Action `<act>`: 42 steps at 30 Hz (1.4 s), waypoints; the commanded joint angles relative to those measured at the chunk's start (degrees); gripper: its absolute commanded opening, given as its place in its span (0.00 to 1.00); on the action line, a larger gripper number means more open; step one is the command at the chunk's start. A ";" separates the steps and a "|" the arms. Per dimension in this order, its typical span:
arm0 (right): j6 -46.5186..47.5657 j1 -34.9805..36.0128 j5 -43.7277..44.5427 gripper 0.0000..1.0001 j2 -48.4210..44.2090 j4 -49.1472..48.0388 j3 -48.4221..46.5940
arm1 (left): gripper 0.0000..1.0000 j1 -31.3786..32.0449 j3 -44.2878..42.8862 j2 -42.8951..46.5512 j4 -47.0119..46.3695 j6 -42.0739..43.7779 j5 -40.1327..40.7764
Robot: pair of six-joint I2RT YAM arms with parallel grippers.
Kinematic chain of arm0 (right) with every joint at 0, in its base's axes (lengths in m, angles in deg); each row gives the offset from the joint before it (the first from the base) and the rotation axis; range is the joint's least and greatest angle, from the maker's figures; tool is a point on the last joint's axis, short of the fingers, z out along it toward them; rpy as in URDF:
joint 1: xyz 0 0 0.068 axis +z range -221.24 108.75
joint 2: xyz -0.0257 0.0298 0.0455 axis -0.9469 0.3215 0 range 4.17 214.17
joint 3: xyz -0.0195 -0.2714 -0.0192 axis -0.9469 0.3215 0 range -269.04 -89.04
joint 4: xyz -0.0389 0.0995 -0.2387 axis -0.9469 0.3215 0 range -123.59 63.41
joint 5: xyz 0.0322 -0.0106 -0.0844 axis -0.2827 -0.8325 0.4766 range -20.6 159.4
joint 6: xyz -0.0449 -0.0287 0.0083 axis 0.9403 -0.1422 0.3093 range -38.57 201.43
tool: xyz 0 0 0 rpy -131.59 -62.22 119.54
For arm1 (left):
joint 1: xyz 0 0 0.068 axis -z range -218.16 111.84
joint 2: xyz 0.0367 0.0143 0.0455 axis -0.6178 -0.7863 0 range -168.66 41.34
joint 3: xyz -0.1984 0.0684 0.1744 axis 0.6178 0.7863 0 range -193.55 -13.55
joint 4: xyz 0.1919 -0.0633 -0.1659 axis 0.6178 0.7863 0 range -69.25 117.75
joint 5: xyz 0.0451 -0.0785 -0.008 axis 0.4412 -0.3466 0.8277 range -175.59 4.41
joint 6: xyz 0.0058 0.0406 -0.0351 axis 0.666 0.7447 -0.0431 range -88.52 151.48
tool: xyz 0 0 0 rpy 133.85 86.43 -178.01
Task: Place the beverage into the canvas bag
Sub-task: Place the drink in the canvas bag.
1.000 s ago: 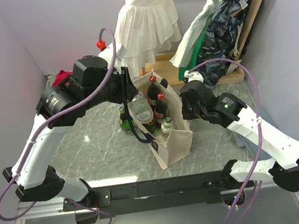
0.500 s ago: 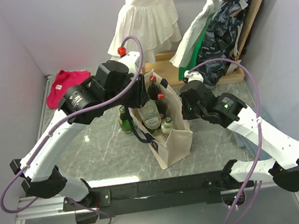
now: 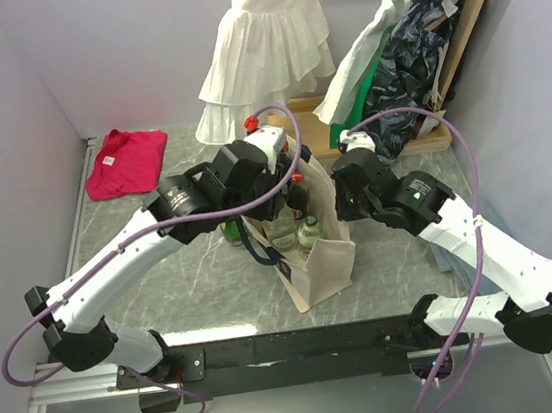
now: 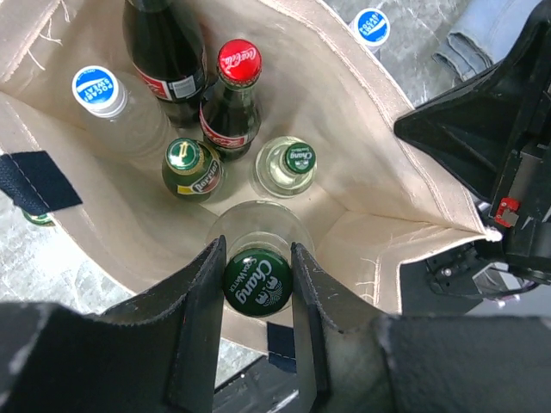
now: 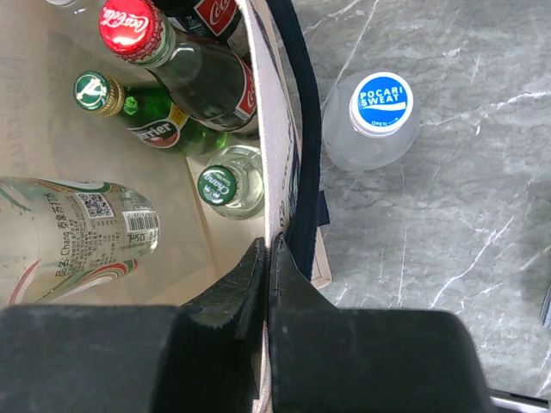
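Your left gripper (image 4: 256, 256) clamps the green-capped clear glass bottle (image 4: 256, 284) inside the cream canvas bag (image 4: 362, 172). Your right gripper (image 5: 267, 258) pinches its wall. Bottle base hidden.

My right jaws are pinched flat on the rim of the canvas bag (image 5: 202, 245), its navy strap (image 5: 312, 146) running down the outer face just beside them. Inside I see a red-capped cola bottle (image 5: 129, 30), a green Perrier bottle (image 5: 129, 116) and a small clear bottle with a green cap (image 5: 217, 185). A large clear Chang bottle (image 5: 77, 232) is at the left. Outside, a blue-capped Pocari Sweat bottle (image 5: 380, 107) stands on the marble bench (image 5: 448, 258), near the bag.
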 commanded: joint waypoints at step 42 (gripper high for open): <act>-0.04 0.09 1.32 0.00 0.10 -2.81 0.31 | 0.01 1.46 6.79 1.86 -16.74 -2.56 9.48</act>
